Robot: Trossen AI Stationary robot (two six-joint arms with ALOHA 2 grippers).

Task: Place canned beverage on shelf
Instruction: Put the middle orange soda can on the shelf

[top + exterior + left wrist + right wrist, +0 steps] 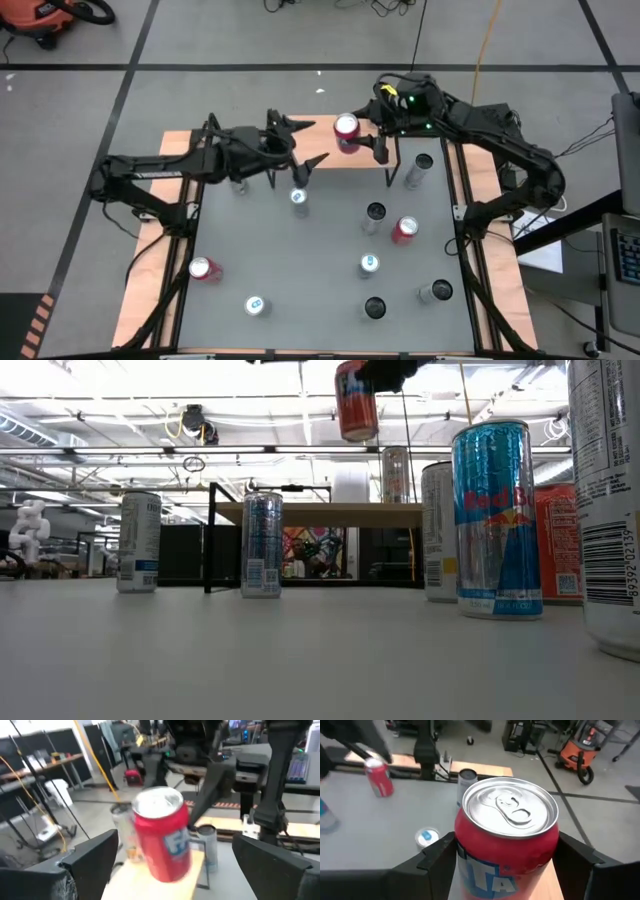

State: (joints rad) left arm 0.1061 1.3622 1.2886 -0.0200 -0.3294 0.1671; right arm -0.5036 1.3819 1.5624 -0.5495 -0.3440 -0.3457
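Between right gripper (502, 857) fingers: red can (347, 130), upright, clamped at both sides, raised clear above shelf (330, 513) at table's far edge. Beside it, facing can: left gripper (305, 150), jaws spread wide, empty.

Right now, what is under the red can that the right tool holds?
Under the red can, held up by the right tool, lies the shelf's light wooden top; the can hangs clear above it. The wood directly beneath is covered by the can itself.
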